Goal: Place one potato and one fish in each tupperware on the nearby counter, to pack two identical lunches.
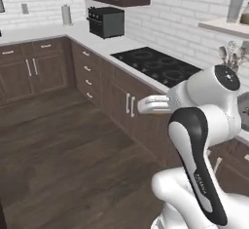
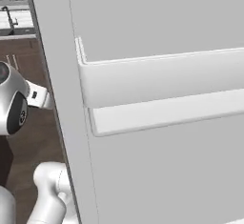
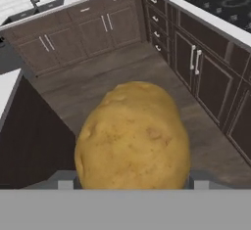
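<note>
- Potato (image 3: 133, 137): large, yellow-brown and speckled; seen at the lower centre of the hand view, seated between the two finger tips, whose grey stubs show at its lower left and lower right.
- Gripper (image 3: 132, 182): clenched on the potato, the jaws held apart by its width; carried above the dark wood floor (image 3: 98, 89).
- Arm (image 1: 199, 125): white with dark joints, found at the lower right of the left base view, with a white link reaching left in front of the cabinet fronts.
- Counter (image 1: 92, 40): pale worktop running from the upper left to the right of the left base view; seen also along the top and upper right of the hand view.
- Cooktop (image 1: 156, 65): black, five burners, set in the counter at the upper centre right of the left base view.
- Toaster oven (image 1: 106, 21): dark box, placed on the counter in the corner at the upper centre.
- Cabinets (image 3: 88, 33): dark brown fronts with pale handles, under the counter.
- Sink (image 3: 37, 6): with a dark tap, at the upper left of the hand view.
- Grey panel (image 2: 167, 99): with a pale horizontal bar, across most of the right base view.
</note>
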